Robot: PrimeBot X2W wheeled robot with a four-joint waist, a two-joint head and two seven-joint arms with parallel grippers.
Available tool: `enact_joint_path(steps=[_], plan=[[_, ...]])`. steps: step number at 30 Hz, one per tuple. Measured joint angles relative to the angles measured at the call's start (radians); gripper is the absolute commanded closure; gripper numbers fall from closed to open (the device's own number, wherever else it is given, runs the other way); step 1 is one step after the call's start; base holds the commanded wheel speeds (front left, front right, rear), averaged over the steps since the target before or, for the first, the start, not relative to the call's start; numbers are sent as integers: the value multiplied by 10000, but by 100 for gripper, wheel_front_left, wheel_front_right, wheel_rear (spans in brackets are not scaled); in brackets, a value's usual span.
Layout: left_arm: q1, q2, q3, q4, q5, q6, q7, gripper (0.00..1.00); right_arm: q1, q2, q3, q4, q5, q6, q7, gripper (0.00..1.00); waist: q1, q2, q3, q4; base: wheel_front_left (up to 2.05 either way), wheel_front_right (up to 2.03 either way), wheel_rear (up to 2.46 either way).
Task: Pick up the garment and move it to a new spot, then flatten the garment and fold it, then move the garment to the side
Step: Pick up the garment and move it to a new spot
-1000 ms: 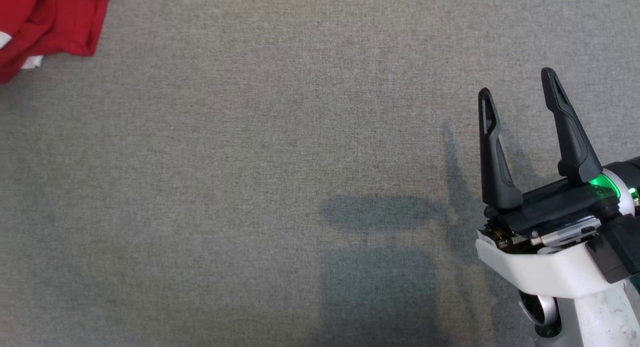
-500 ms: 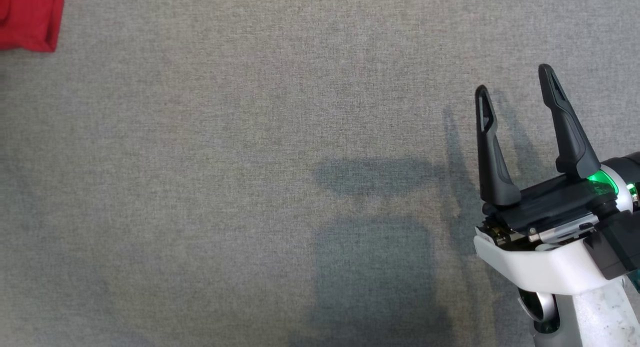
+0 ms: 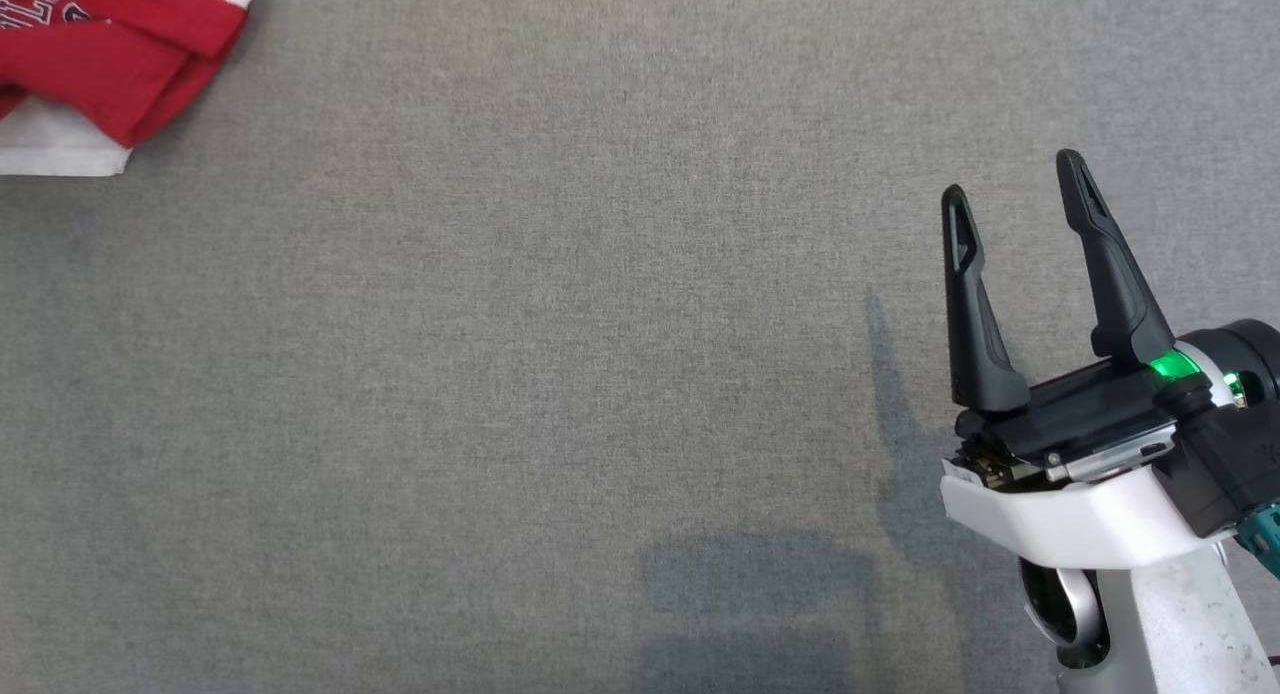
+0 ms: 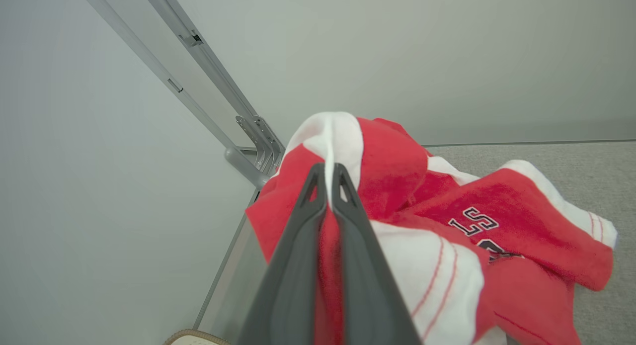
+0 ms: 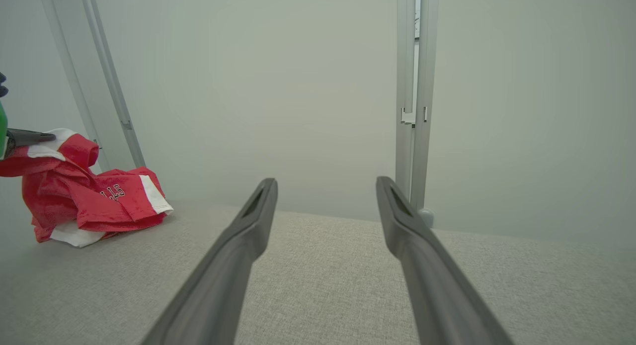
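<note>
Garment (image 3: 120, 54), red with white trim and dark lettering, lies bunched at the far left corner of the grey desk (image 3: 500, 374), close to a metal frame post (image 4: 258, 141). The left pincer (image 4: 328, 178) is clenched on a white-and-red fold at the top of the heap, pinching it upward while the lower folds rest on the desk. The right pincer (image 3: 1012, 184) hovers well apart from the cloth above bare desk on the right, its two dark fingers spread wide, released.
</note>
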Motion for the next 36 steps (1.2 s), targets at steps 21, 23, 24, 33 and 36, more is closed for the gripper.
enact_joint_path(steps=[21, 23, 24, 33, 36], plan=[[1092, -1459, -2951, -3935, -2165, 201, 447, 100, 1563, -2, -650, 669, 871, 0, 0, 0, -1, 1, -4060, -431, 0, 0, 0], [1504, -1956, -3143, -4238, -2249, 299, 451, 100, 1654, 0, -654, 665, 915, 0, 0, 0, -1, 1, -4314, -604, 0, 0, 0], [1690, -2153, -3214, -4343, -2313, 351, 453, 100, 1676, 2, -648, 667, 934, 0, 0, 0, -1, 1, -4401, -707, 0, 0, 0], [2746, -3691, -3845, -4428, -2633, 541, -173, 100, 1652, 0, -405, 732, 1055, 0, 0, 0, -1, 1, -4749, -1888, 0, 0, 0], [2692, -4046, -4002, -4353, -2474, 543, -771, 100, 1596, -2, -362, 752, 1116, 0, 0, 0, -1, 1, -4708, -2311, 0, 0, 0]])
